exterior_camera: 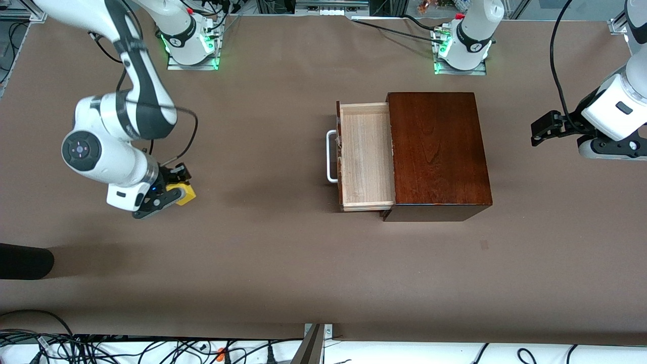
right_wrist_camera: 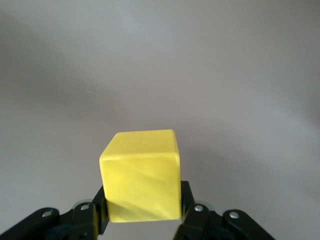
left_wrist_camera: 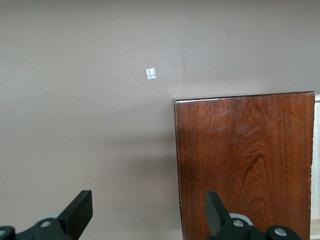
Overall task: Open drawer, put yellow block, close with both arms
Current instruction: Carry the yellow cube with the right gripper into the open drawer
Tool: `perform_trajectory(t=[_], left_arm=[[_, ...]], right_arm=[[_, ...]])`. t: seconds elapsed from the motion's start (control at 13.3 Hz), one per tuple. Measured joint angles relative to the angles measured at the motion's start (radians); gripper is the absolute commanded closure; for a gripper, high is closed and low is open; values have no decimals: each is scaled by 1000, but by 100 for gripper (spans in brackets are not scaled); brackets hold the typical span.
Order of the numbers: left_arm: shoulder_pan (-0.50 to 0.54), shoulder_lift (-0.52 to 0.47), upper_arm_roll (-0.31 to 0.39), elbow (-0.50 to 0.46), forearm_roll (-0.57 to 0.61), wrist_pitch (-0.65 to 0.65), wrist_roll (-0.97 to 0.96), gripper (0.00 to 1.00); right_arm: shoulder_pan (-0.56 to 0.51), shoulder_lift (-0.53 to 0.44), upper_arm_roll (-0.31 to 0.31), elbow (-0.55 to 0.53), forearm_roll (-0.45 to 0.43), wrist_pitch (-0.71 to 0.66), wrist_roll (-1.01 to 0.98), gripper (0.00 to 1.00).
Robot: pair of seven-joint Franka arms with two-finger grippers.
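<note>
The drawer (exterior_camera: 365, 155) stands pulled out of the dark mahogany box (exterior_camera: 437, 151), its pale-wood tray bare, its white handle (exterior_camera: 330, 156) toward the right arm's end. My right gripper (exterior_camera: 169, 189) is shut on the yellow block (exterior_camera: 183, 192) at the right arm's end of the table; in the right wrist view the block (right_wrist_camera: 141, 175) sits between both fingers. My left gripper (exterior_camera: 543, 129) is open and empty, up over the table at the left arm's end; its view shows its fingers (left_wrist_camera: 79, 211) wide apart beside the box top (left_wrist_camera: 245, 160).
A black object (exterior_camera: 25, 260) juts in at the table's edge near the right arm's end. A small white mark (left_wrist_camera: 150, 73) lies on the brown table cover. Cables run along the edge nearest the front camera.
</note>
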Motion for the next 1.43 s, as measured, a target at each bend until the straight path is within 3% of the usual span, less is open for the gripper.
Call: perform_trajectory(t=[0.3,0.75,0.97,1.43], left_arm=[[0,0,-2,6,0,0,0,0],[0,0,-2,7,0,0,0,0],[0,0,-2,7,0,0,0,0],[0,0,-2,9,0,0,0,0]], right_arm=[[67,10,124,98,-4,-17,-23,99],[365,148,133,351,-49,-66,-20,97],[502,230,132,468,-125,-75,19,100],[637,303,129,548,-204,-81,32,100]])
